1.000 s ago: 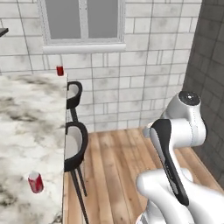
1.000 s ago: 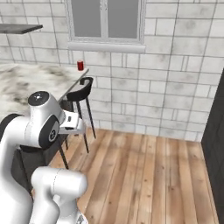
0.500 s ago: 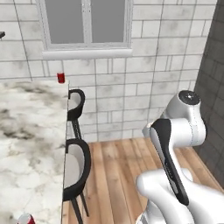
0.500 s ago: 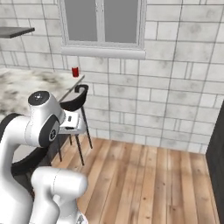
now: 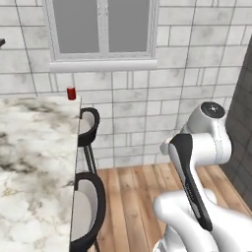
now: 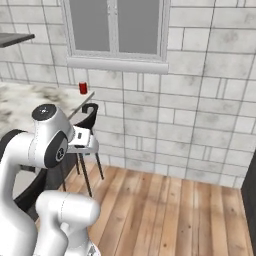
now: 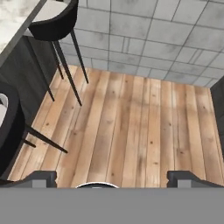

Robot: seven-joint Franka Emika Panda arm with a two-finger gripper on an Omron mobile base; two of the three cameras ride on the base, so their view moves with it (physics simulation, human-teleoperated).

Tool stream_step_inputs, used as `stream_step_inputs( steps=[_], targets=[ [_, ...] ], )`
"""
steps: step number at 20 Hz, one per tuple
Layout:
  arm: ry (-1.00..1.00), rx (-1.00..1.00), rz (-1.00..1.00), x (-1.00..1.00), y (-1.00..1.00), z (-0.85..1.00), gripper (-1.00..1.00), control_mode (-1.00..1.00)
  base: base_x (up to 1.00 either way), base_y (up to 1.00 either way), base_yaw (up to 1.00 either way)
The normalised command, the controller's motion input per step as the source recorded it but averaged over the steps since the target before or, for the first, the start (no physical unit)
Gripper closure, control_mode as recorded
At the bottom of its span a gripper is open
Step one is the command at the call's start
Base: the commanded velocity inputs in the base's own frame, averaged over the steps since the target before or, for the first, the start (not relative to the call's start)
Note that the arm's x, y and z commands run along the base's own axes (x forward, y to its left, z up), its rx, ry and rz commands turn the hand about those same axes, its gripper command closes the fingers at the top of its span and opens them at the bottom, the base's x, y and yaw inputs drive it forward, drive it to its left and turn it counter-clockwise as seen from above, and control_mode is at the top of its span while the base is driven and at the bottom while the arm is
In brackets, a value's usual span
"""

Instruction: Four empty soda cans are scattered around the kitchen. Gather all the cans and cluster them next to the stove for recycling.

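Risk first: red soda can [image 5: 71, 93] perched at the far corner of the marble tabletop [image 5: 34, 162], right by the edge above the stools, so a clumsy reach or a sideways nudge likely to tip it off onto the wood plank floor [image 7: 131, 122]. Light and empty too, by the task's wording, hence apt to roll away or skid out from between the fingers if closed off-centre. Also a chance of the arm or base brushing the black bar stools [image 5: 88, 125] tucked against the tabletop just below the can, since any approach runs close past them. Claw [image 7: 112, 177] spread wide and holding nothing, pointed down at bare floor, well apart from the can; plenty of travel left before any grasp, and plenty of room for a misjudged line. Stove nowhere to be made out from here, so the carry afterwards probably long. Tabletop white-grey marble with dark veining, smooth and likely slippery. Behind the can, a grey tiled wall with a window [image 6: 116, 27] directly above it; dark cabinet panels under the tabletop, floor open beyond the stools.
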Motion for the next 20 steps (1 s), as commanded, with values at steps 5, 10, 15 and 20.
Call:
stream_step_inputs(
  steps=[5, 10, 15, 20],
  targets=[
    [0.00, 0.00, 0.00, 0.00, 0.00, 0.00, -1.00, 1.00, 0.51, -0.12, 0.06],
    [0.00, 0.00, 0.00, 0.00, 0.00, 0.00, -1.00, 1.00, 0.50, -0.13, 0.05],
    [0.00, 0.00, 0.00, 0.00, 0.00, 0.00, -1.00, 1.00, 0.49, -0.08, 0.04],
    [0.00, 0.00, 0.00, 0.00, 0.00, 0.00, -1.00, 1.00, 0.47, -0.03, 0.04]
  ],
)
